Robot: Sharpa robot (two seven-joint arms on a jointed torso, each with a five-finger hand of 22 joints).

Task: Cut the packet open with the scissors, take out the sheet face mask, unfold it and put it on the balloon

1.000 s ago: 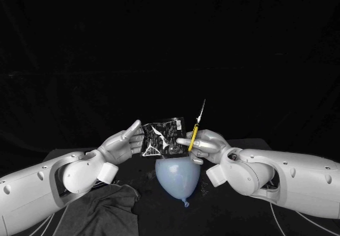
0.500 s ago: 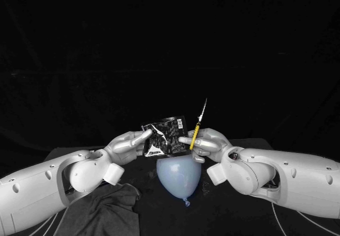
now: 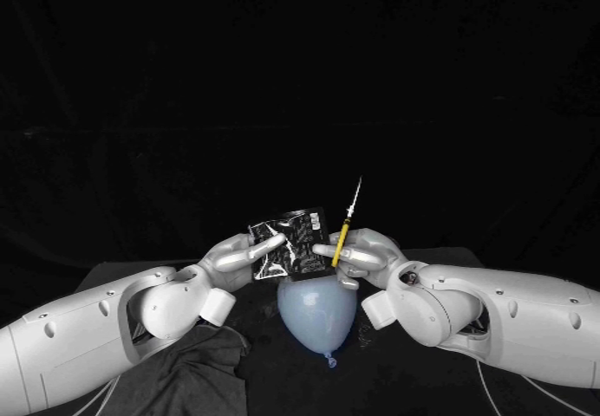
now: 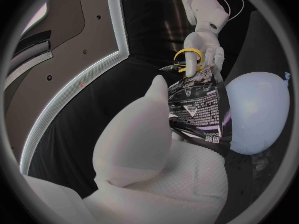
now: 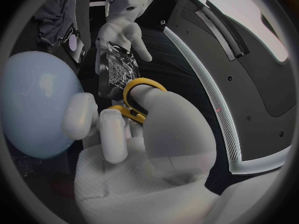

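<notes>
Closes the left hand (image 3: 238,258) around the packet: thumb over the near face, the other fingers behind, taking hold along the packet's left edge. Keeps it upright just over the wide far end of the balloon (image 3: 316,314), with the lower edge meeting the balloon's outline. Cannot tell whether that edge touches the balloon or hangs just clear of it.

Grips the scissors (image 3: 344,227) in the right hand (image 3: 362,256), over the balloon's far right shoulder, with the thumb through one yellow loop and the other fingers curled round the handles. Points the blades straight up, close alongside the packet's right edge and rising past its top edge. Cannot tell from the thin line of the blades whether they are parted.

Brackets the balloon with both forearms, one on each flank, leaving only a narrow gap on either side. Shows the balloon pale blue, lying on the black table (image 3: 113,273) with its knot toward the robot.

Finds a crumpled dark cloth (image 3: 187,373) to the balloon's near left, under the left forearm, its edge just beside the balloon's flank with a strip of table between. Offers dark open space beyond the balloon and above the blade tip.
</notes>
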